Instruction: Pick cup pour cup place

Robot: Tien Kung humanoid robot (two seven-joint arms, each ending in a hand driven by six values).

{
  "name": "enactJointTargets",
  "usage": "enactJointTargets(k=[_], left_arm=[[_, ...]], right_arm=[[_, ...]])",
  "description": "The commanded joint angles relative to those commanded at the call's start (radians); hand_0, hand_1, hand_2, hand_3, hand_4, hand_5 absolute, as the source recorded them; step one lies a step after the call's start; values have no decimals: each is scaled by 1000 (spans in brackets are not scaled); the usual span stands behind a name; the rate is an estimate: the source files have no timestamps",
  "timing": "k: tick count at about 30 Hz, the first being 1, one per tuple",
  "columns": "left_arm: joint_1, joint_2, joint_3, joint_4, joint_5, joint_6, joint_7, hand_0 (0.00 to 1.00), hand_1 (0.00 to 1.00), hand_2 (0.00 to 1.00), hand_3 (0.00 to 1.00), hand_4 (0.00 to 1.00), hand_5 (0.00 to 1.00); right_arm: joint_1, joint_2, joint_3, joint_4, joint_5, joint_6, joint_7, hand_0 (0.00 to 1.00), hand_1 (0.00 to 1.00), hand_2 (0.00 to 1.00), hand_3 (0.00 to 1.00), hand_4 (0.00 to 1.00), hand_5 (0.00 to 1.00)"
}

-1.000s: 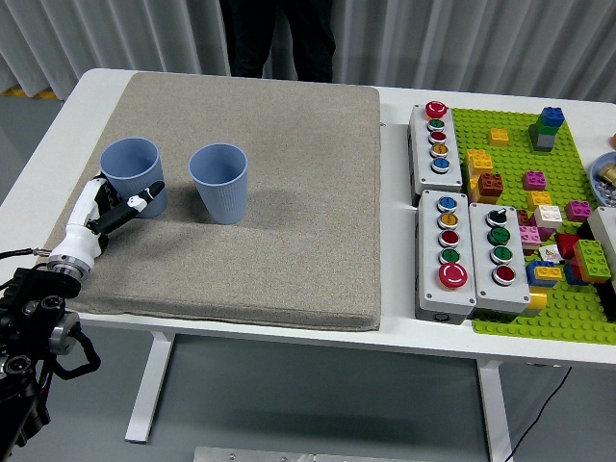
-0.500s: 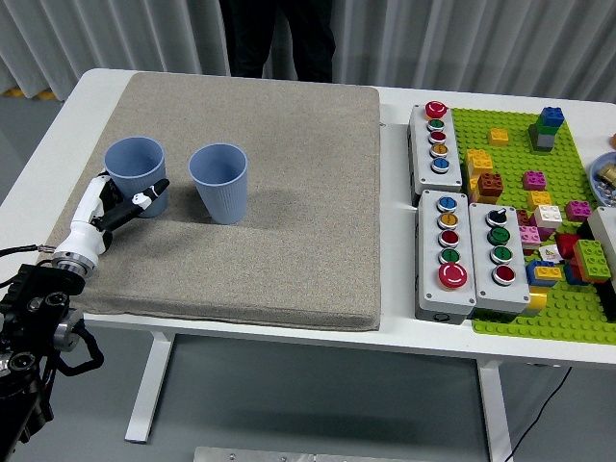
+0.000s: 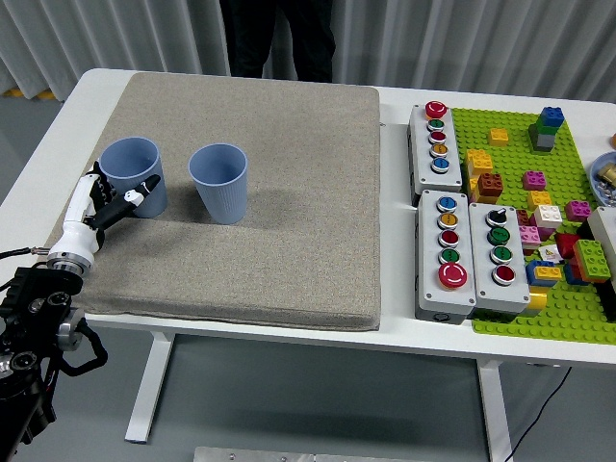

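Note:
Two light blue paper cups stand upright on the grey mat (image 3: 289, 241). The left cup (image 3: 131, 162) is near the mat's left edge and the second cup (image 3: 220, 178) is a little to its right. My left hand (image 3: 120, 186) comes in from the lower left and clasps the left cup low down. Its thumb lies across the cup's front and the black fingers (image 3: 90, 192) are on the cup's left side. The cup rests on the mat. My right hand is out of view.
Three grey button boxes (image 3: 470, 252) lie right of the mat. A green baseplate (image 3: 510, 164) with several coloured bricks is at the far right. A person in dark clothes (image 3: 279, 38) stands at the far side.
My left hand and the left cup shifted slightly right, then back to the left. The second cup has not moved.

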Motion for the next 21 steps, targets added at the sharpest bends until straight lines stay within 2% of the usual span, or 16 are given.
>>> enactJointTargets(k=[6, 9, 10, 21], left_arm=[[4, -1, 2, -4, 2, -22, -3, 825, 775, 925, 958, 879, 302], [4, -1, 3, -4, 3, -24, -3, 825, 775, 925, 958, 879, 302], [5, -1, 2, -3, 3, -24, -3, 832, 787, 933, 964, 907, 337], [8, -1, 7, -2, -1, -28, -1, 835, 794, 938, 968, 910, 346]], right_arm=[[-2, 1, 2, 0, -3, 0, -1, 683, 684, 696, 652, 443, 177], [-2, 1, 3, 0, -4, 0, -1, 683, 684, 696, 652, 443, 177], [-3, 1, 3, 0, -5, 0, -1, 682, 684, 696, 653, 443, 174], [-6, 0, 4, 0, -7, 0, -1, 683, 684, 695, 653, 444, 176]])
